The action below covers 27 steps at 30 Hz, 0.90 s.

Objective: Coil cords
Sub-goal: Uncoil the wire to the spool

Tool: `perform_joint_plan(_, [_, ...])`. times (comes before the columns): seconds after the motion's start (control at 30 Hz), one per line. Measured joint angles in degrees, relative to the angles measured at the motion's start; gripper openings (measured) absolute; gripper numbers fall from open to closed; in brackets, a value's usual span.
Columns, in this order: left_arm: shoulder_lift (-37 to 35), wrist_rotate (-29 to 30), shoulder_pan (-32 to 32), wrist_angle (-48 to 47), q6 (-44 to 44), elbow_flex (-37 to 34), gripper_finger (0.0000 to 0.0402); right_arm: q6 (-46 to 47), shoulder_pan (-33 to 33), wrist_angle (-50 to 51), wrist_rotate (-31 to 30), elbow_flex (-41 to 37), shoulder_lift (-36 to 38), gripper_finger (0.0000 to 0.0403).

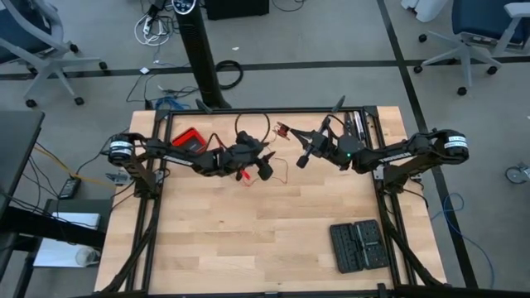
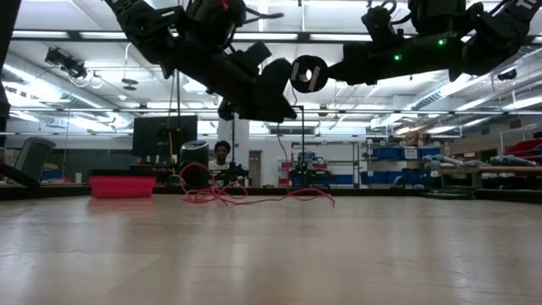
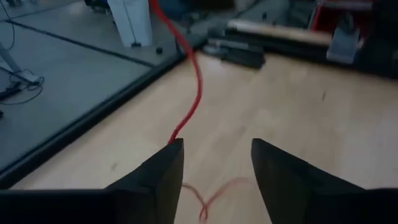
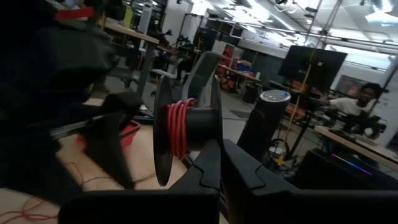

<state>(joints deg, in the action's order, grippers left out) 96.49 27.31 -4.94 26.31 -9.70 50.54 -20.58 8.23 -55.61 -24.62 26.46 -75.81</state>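
- My left pincer (image 3: 214, 171) is spread open above the tabletop (image 1: 273, 223); red wire (image 3: 194, 87) lies loose beneath and ahead of it.
- My right pincer (image 4: 219, 163) is clamped on a spool (image 4: 186, 130), probably partly wound with red wire.

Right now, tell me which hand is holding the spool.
The right hand: it is shut on the black spool wound with red wire. The left hand is open, gripping nothing.

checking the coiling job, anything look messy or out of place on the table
Yes: the red wire sprawls in loose loops on the table under the left gripper, whose fingers are open. Only part is wound on the spool clamped by the right gripper.
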Motion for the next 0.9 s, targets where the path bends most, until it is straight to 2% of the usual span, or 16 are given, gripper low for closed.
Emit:
perform_joint_plan(0.27, [0.0, 0.1, -2.2, 1.6, 1.9, 0.0, 0.0187, 0.5, 0.0, -0.2, 2.3, 0.0, 0.0, 0.0000])
perform_joint_plan(0.7, [0.0, 0.1, -2.5, 2.1, 6.1, 0.0, 0.0147, 0.6, 0.2, 0.9, 1.9, -0.1, 0.0, 0.0000])
perform_joint_plan(0.8, [0.0, 0.1, -2.5, 1.9, 6.5, 0.0, 0.0124, 0.6, 0.2, 1.4, 1.9, -0.1, 0.0, 0.0000])
perform_joint_plan(0.9, [-0.2, 0.1, -2.5, 0.6, 6.6, 0.0, 0.0074, 0.2, 0.2, 1.7, 1.9, -0.1, 0.0, 0.0000])
